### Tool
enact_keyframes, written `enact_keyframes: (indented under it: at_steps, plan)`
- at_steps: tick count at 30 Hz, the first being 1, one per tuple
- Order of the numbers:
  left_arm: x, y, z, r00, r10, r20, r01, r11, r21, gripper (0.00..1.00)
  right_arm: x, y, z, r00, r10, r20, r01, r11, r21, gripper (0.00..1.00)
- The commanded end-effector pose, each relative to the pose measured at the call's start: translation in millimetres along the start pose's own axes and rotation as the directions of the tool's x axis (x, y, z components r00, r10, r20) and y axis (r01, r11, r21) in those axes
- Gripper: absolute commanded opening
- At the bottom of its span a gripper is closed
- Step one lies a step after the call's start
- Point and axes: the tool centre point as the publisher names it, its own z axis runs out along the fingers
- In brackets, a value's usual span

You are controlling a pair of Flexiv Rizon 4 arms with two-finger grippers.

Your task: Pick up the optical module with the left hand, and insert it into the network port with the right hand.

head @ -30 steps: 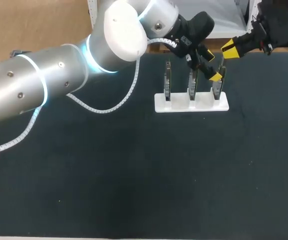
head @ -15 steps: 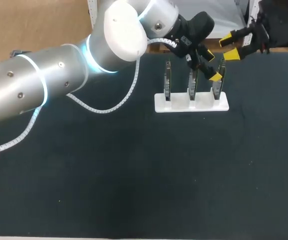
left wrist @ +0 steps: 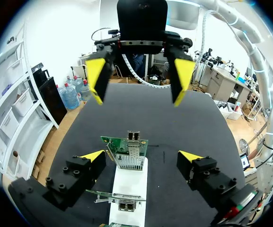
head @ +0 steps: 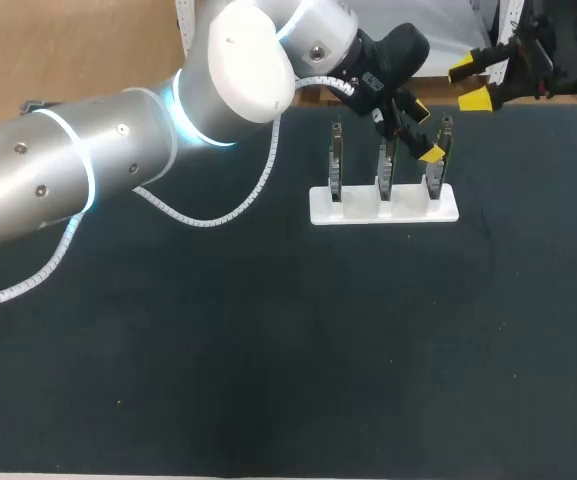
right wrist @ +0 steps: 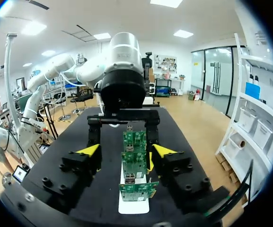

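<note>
A white stand (head: 383,205) was seen toward the far side of the black table (head: 268,350). Three green circuit boards (head: 386,170) were held upright in it in a row. The left arm (head: 88,170) was stretched across from the left, and the left gripper (head: 425,130) was held at the right-hand board (head: 440,175).

In the left wrist view its fingers were spread wide, with one yellow tip on each side of that board and of the stand's end. Neither tip was seen to touch board or stand, and nothing was gripped. A metal network port (left wrist: 133,136) was seen at the top edge of that board. The optical module could not be told apart from the other metal parts on the boards in any view, so its place could not be given.

The right gripper (head: 471,84) was held over the table's far right edge, near the stand's right end and clear of it. Its fingers were parted, with nothing between them. In the left wrist view it was seen ahead of the left gripper, beyond the board, with its yellow tips pointing down toward the table. In the right wrist view the row of boards was seen end-on ahead of the right gripper. There the left gripper's black fingers stood on either side of the row.
</note>
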Motion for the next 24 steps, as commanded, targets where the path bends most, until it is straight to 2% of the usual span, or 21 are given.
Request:
enact_keyframes:
  at_steps: [1, 24]
  plan:
    - [-1.1, 0.7, 0, 1.0, -0.001, -0.005, 0.001, 1.0, 0.001, 1.0, 3, -3, 3, 1.0, 0.005, -0.007, -0.005, 1.0, -0.006, 0.0]
    - [-1.1, 0.7, 0, 1.0, -0.001, -0.005, 0.001, 1.0, 0.001, 1.0, 27, -2, 13, 0.998, 0.056, -0.025, -0.057, 0.997, -0.056, 0.0]
